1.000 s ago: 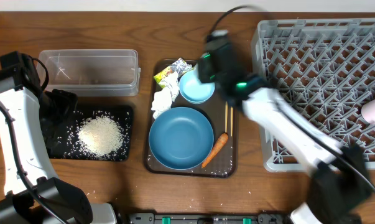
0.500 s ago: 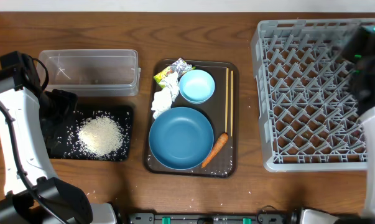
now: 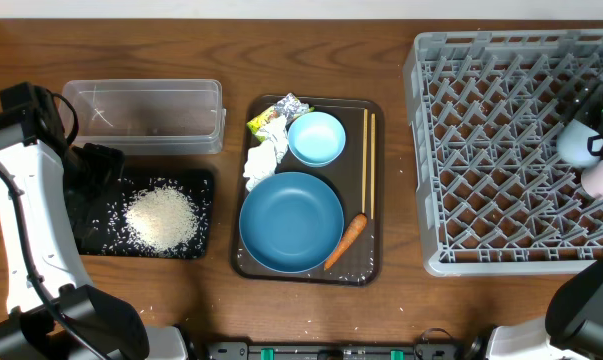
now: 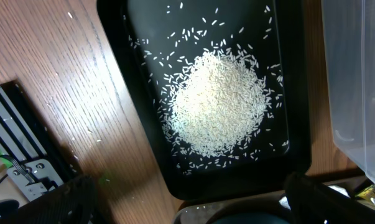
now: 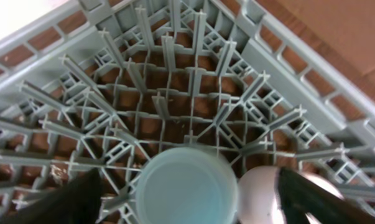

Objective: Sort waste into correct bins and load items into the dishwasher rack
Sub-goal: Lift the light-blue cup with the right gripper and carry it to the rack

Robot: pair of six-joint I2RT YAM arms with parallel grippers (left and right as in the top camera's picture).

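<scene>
tabletop [image 3: 401, 300]: brown wood.
dishwasher rack [image 3: 501, 150]: grey, at the right edge.
light blue cup [image 5: 186, 186], white cup [image 5: 259, 194]: together in the rack.
rice [image 3: 161, 218]: in black tray [image 3: 206, 185], left edge.
left gripper [image 4: 196, 202]: spread wide, empty.
right gripper [image 5: 193, 193]: spread wide over cups.

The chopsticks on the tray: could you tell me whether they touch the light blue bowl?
Apart. The overhead view shows bare brown tray between the chopsticks and the light blue bowl.

The right pincer [image 5: 196, 199] opened; light blue cup [image 5: 186, 185] now stands in the rack [image 3: 481, 130].
</scene>
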